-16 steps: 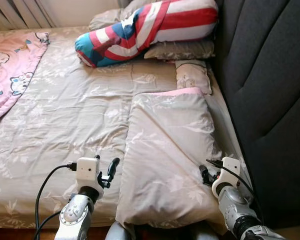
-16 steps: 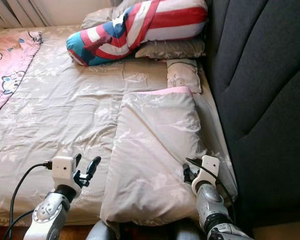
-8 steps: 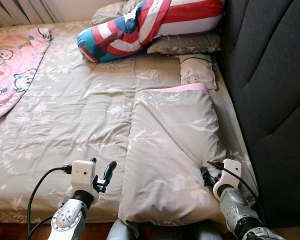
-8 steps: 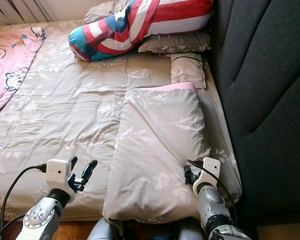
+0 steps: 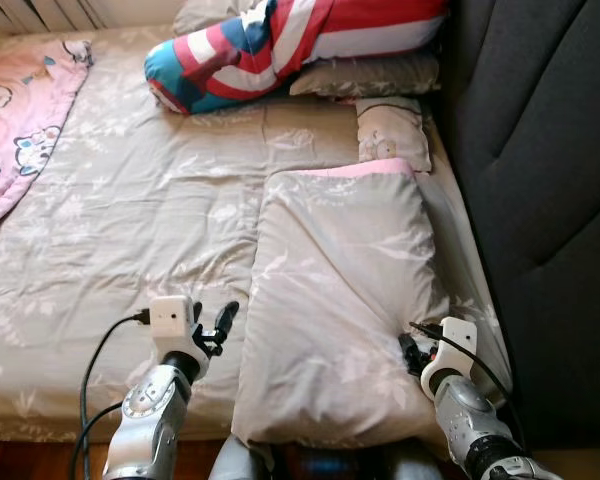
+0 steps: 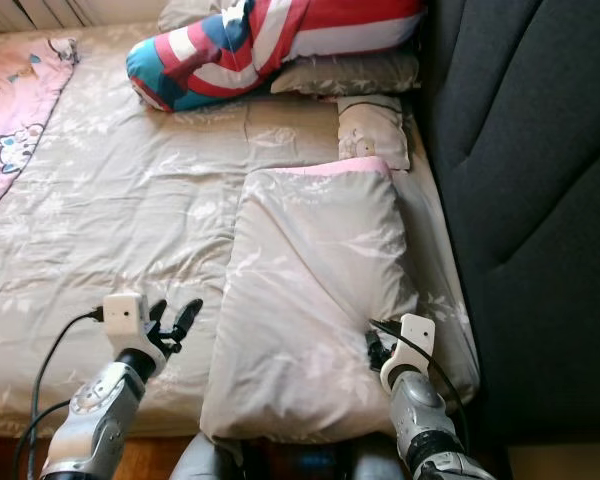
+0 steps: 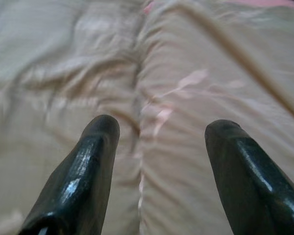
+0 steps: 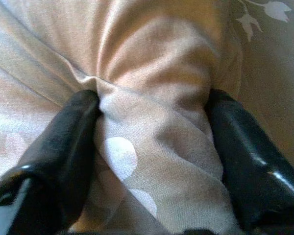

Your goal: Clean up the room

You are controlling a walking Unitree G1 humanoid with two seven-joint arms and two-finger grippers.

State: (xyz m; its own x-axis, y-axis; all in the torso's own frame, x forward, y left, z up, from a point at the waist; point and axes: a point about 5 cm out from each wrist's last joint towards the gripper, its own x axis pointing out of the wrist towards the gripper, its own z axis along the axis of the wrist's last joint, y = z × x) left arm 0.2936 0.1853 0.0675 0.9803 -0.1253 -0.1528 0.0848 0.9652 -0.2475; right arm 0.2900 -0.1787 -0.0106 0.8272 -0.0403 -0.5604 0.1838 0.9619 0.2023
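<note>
Beige folded quilt [image 5: 345, 300] bunched between right gripper [image 8: 152, 147] jaws; left gripper [image 7: 159, 142] jaws wide beside it.

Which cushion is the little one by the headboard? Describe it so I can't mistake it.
Follow the dark headboard along the bed. The small cushion lies against it, between the folded quilt and the grey pillow. It is the smallest, pale beige with a faint bear print.
</note>
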